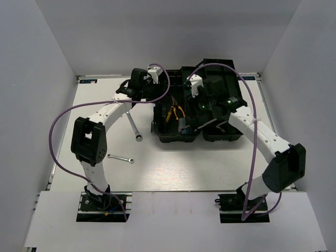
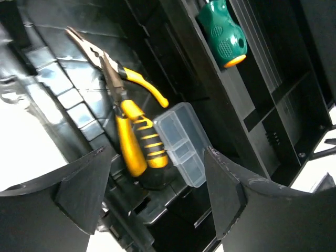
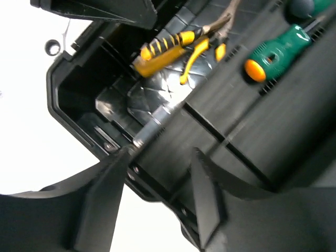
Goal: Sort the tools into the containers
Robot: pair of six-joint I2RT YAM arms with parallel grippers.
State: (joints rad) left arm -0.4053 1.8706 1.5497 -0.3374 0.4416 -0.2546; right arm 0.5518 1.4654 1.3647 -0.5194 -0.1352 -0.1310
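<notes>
The black toolbox (image 1: 220,84) stands open at the middle back. Two yellow-handled pliers (image 2: 128,134) lie in its deep left compartment, also seen in the right wrist view (image 3: 168,50) and from above (image 1: 176,112). A green-handled screwdriver (image 2: 223,34) lies in the tray beside them (image 3: 275,50); a second green handle (image 3: 304,5) shows at the frame's top edge. The longer wrench (image 1: 132,125) and the shorter wrench (image 1: 121,157) lie on the table left of the box. My left gripper (image 2: 157,202) is open and empty over the pliers compartment. My right gripper (image 3: 157,194) is open, its fingers astride the tray's edge.
A small clear organizer box (image 2: 181,149) lies next to the pliers handles. Its edge runs along the compartment's wall. White walls enclose the table (image 1: 173,168) on three sides. Purple cables loop over both arms.
</notes>
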